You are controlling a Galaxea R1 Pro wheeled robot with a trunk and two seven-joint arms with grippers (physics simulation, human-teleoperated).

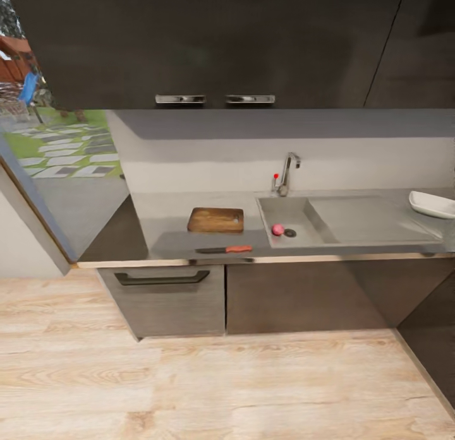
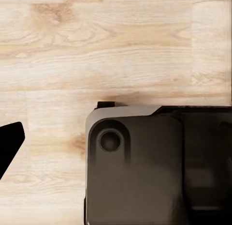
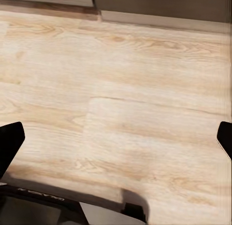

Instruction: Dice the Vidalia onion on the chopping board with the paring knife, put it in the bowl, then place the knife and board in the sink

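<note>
Ahead of me runs the grey countertop (image 1: 170, 213). The dark wooden chopping board (image 1: 215, 220) lies on it left of the sink (image 1: 302, 238). In front of the board, near the counter's edge, rests the paring knife (image 1: 224, 249), its red handle pointing right. The pinkish Vidalia onion (image 1: 277, 229) sits in the basin beside the drain. At the far right stands the white bowl (image 1: 433, 204). My right gripper (image 3: 116, 138) hangs open over the wooden floor. My left gripper (image 2: 116, 138) is open too, one black fingertip (image 2: 9, 142) showing above the floor.
Dark wall cabinets (image 1: 208, 42) hang over the counter, and a chrome tap (image 1: 287, 172) stands behind the sink. Below are grey base cabinets with a bar handle (image 1: 161, 278). Light wooden floor (image 1: 221, 389) separates me from the counter. My dark base (image 2: 154, 167) shows under the left wrist.
</note>
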